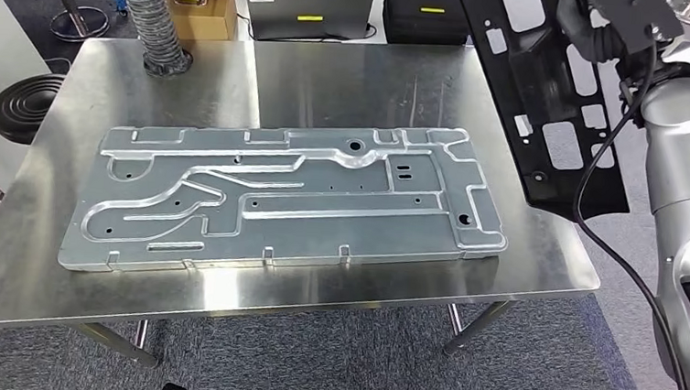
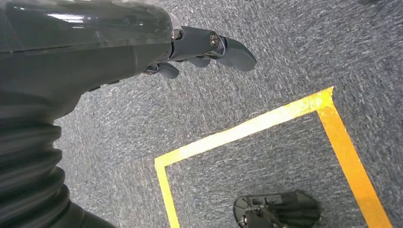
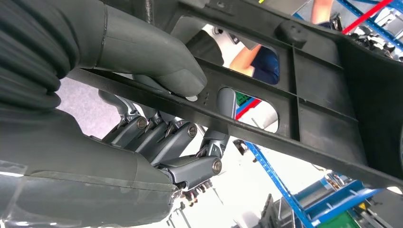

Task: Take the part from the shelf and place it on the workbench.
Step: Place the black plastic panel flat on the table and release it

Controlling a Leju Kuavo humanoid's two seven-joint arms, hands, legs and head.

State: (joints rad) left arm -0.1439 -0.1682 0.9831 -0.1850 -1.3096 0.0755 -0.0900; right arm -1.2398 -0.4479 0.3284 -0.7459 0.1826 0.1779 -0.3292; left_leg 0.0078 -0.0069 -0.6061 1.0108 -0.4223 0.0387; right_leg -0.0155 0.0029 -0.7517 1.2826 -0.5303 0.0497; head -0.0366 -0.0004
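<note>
Steel sheet, brushed and glossy with rounded corners, forms the top of the workbench (image 1: 331, 75), which stands on grey carpet. Flat on it lies a long stamped metal panel (image 1: 286, 195), pale silver, embossed with raised ribs, winding channels, small round holes and little tabs along its near edge. At about 11 o'clock from the panel a ribbed grey hose (image 1: 152, 16) meets the benchtop, and beyond the far edge sit a laptop (image 1: 309, 4) and a black case (image 1: 425, 15).

Out at 2 o'clock, above the bench's right edge, the right hand (image 3: 161, 123) grasps the part (image 1: 549, 108): a flat black plastic frame, matte, pierced with rounded rectangular windows and stiffened by thin ribs. In the right wrist view the thick grey thumb presses one face of a bar of the part while the darker fingers (image 3: 185, 137) wrap behind it. The part hangs tilted in the air, not touching the bench; its upper end runs off the head view's top edge.

The left hand (image 2: 190, 52) hangs over speckled grey carpet marked with a yellow tape corner (image 2: 266, 123), its fingers loosely curved and apart, holding nothing
</note>
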